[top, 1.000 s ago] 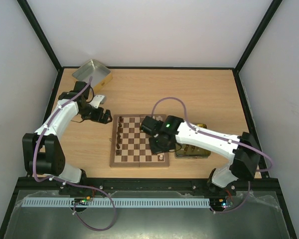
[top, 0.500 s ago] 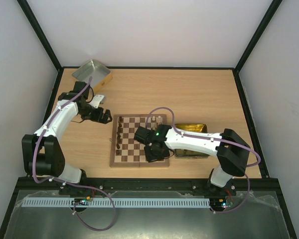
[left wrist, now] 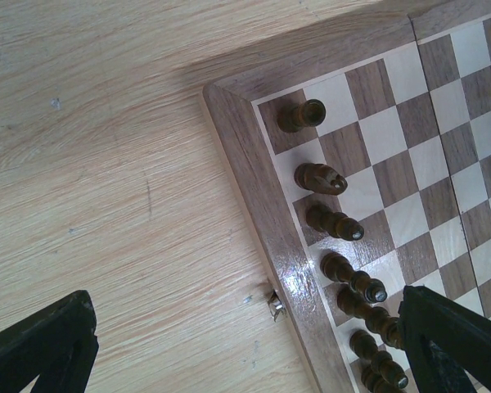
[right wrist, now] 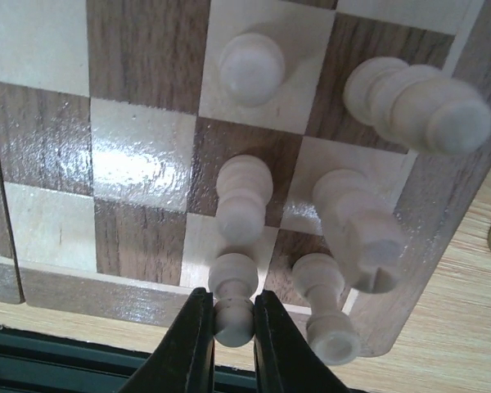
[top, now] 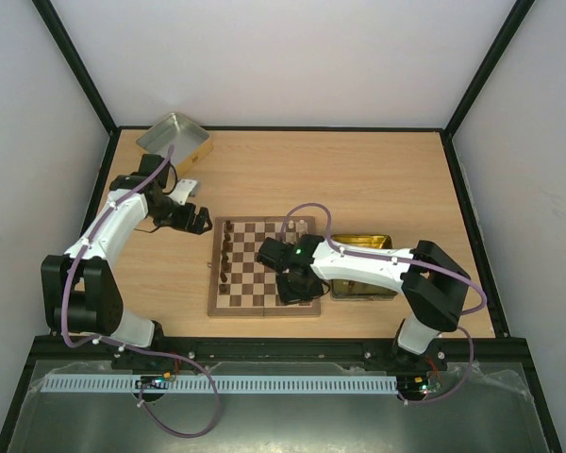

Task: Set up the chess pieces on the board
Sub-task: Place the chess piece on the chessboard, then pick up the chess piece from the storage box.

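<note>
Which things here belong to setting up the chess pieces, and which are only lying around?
Belong to the job:
- chessboard
- dark pieces lined along its left edge
- cream pieces at its near right corner
- cream pawn, held by the right gripper
- gold tin, right of the board, contents hidden

Only lying around:
- silver tin, far left corner

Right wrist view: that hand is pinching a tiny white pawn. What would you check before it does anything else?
1. Grip of the right hand on the pawn, centred: ok.
2. Pawn resting on the board: cannot tell, its base is hidden.
3. Fingers clear of the next white piece: ok, but close.
4. The left hand open and off the board: ok.
5. The dark pieces standing along their edge: ok.
</note>
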Controlling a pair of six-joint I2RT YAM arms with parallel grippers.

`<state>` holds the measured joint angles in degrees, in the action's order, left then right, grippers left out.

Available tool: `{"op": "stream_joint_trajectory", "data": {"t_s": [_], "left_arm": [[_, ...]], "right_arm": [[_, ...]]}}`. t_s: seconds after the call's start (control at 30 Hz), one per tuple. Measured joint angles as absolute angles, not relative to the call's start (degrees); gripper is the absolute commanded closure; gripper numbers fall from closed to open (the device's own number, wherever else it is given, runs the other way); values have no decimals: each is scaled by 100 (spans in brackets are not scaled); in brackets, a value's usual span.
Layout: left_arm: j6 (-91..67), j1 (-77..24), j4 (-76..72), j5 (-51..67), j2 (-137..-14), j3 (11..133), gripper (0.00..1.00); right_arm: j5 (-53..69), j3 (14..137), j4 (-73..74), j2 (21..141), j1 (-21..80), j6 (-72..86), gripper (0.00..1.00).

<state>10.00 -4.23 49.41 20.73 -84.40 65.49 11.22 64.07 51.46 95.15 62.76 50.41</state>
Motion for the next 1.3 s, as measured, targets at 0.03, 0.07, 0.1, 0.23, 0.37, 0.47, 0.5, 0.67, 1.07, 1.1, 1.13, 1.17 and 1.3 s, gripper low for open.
{"op": "stream_joint_trajectory", "data": {"t_s": [0.03,0.07,0.1,0.23,0.37,0.47,0.5,0.67,1.07,1.1,1.13,1.17,1.3], "left_arm": [[1000,-423,4936,2073,-8440,6549,0],[1000,-423,4932,2073,-8440,6549,0],[1000,-423,4925,2075,-8440,6549,0],[1000,-423,4915,2075,-8440,6549,0],[998,-423,4915,2075,-8440,6549,0],[998,-423,4912,2075,-8442,6549,0],[998,-423,4912,2075,-8442,6549,0],[996,-423,4912,2078,-8442,6549,0],[993,-423,4912,2078,-8442,6549,0],[993,-423,4912,2078,-8442,6549,0],[993,-423,4912,2078,-8442,6549,0],[993,-425,4912,2078,-8442,6549,0],[993,-423,4912,2078,-8442,6549,0]], "right_arm": [[1122,6396,5137,9515,6254,5039,90],[1122,6390,5129,9515,6246,5039,90],[1122,6388,5124,9515,6228,5039,89],[1131,6390,5083,9515,6219,5035,88],[1173,6388,5065,9515,6219,5013,88],[1197,6390,5065,9518,6219,4998,88],[1212,6390,5065,9518,6219,4991,87],[1260,6390,5065,9526,6219,4950,82],[1286,6504,5157,9526,6219,4866,78],[1249,6619,5253,9526,6219,4853,78],[1214,6729,5328,9526,6219,4838,78],[1168,6888,5428,9526,6213,4821,78],[939,7669,5911,9494,6156,4746,78]]}}
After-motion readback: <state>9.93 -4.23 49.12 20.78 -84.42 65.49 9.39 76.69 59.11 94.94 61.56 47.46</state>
